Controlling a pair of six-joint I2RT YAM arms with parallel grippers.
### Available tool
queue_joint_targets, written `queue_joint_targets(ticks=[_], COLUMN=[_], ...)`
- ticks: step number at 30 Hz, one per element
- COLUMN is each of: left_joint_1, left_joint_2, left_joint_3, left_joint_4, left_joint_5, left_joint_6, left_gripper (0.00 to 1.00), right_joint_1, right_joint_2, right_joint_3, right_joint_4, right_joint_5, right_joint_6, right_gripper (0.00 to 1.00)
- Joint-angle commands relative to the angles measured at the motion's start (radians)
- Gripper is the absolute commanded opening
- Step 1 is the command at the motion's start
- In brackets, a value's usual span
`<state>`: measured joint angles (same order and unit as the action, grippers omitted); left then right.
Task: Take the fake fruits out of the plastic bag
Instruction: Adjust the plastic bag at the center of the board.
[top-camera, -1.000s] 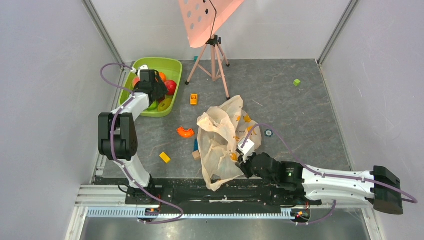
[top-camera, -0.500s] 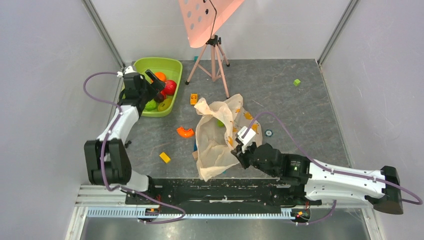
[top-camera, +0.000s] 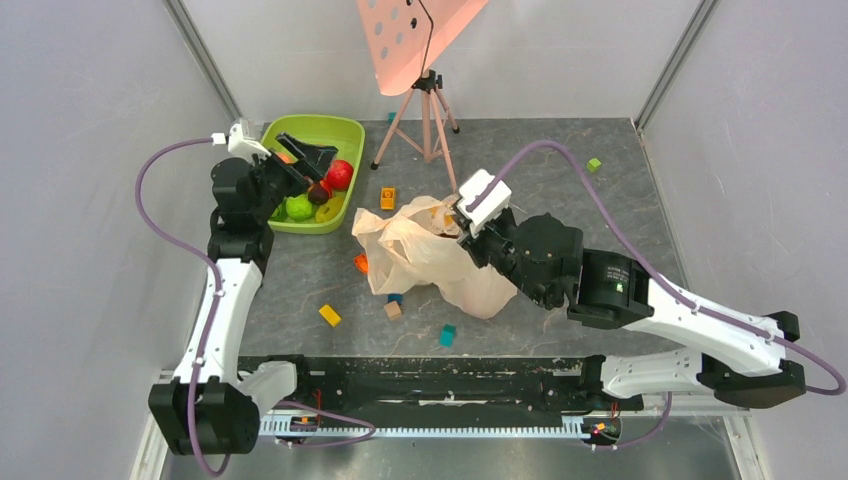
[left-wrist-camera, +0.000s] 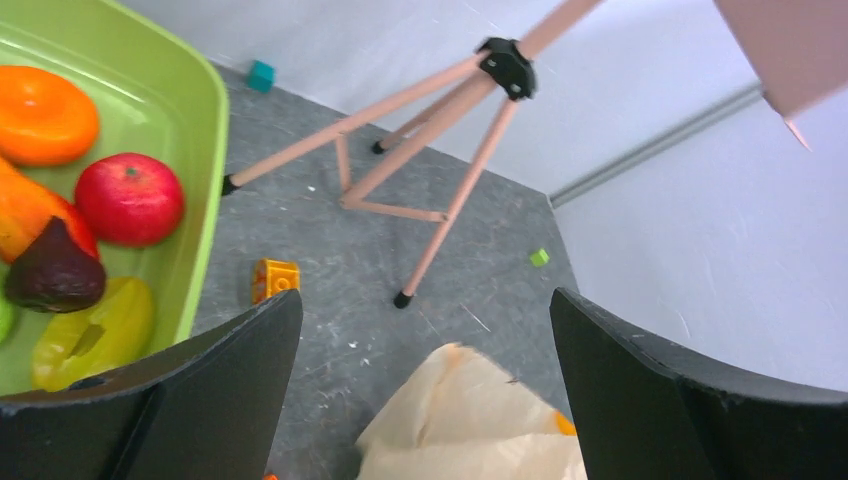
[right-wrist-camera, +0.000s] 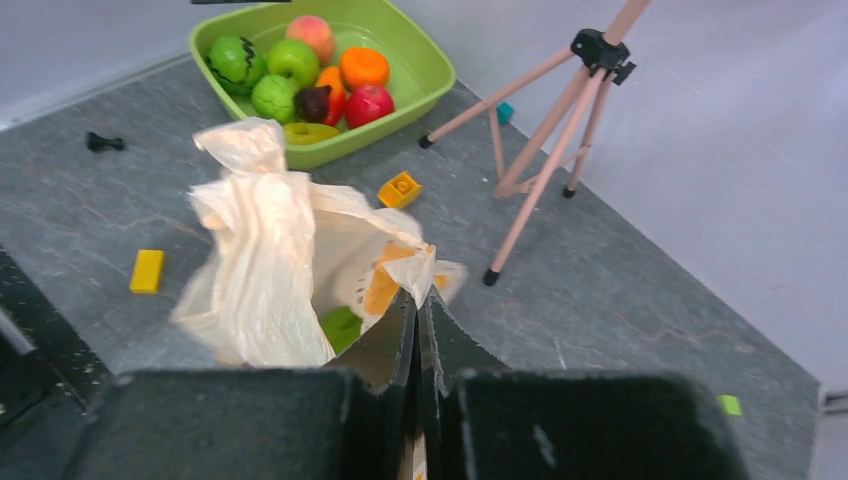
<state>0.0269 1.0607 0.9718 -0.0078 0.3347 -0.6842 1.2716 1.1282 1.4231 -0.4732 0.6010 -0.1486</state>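
- Your right pincer is clamped together on a fold of the bag at its rim and lifts that side. The rest sags below and ahead of the tips, with the mouth gaping to their left.
- One green fruit shows inside, just below and left of those tips. You cannot tell whether more lie under the folds.
- Keep the pinch firm and the mouth wide and still. The thin film could slip or fold shut.
- Your left pincer stands wide apart and empty over the tub, with the other fruits just to its left.
- The left arm is stretched far forward, wrist turned toward the bag. The right arm reaches across the middle, wrist nearly level.
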Motion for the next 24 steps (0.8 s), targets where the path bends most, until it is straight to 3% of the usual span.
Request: queue_joint_targets(ticks=[1,3,8,15,20,24], left_joint_1=[-0.006,-0.011,-0.014,-0.087,-0.117,-0.117], left_joint_2=[-0.074,-0.119,-0.23,-0.358,-0.427,-0.494], left_joint_3=[-0.049,-0.084,-0.149,-0.126,-0.093,-0.093], left_joint_4=[0.029,0.029,0.001,-0.131,-0.153,-0.198], left_joint_5=[0.163,0.197,0.289,0.344,0.395,0.373], left_joint_6=[-0.027,-0.021,-0.007,-0.027,-0.073,-0.108], left_gripper=[1.0,1.0,1.0,1.0,1.0,1.0], right_joint_1=[-0.002,-0.003,-0.002,0.0,0.003,0.002], right_joint_2=[0.035,0.017,-0.099,-0.199,-0.242,-0.272], right_joint_3=[0.059,-0.007,-0.367,-0.705,-0.789,-0.674], right_joint_4=[-0.081,-0.069,0.079,0.272,0.352,0.31], right_joint_5=[0.069,0.04,-0.142,-0.326,-0.351,-0.181], right_joint_6=[-0.096,-0.059,0.088,0.298,0.347,0.291], right_gripper=[0.0,0.0,0.0,0.0,0.0,0.0])
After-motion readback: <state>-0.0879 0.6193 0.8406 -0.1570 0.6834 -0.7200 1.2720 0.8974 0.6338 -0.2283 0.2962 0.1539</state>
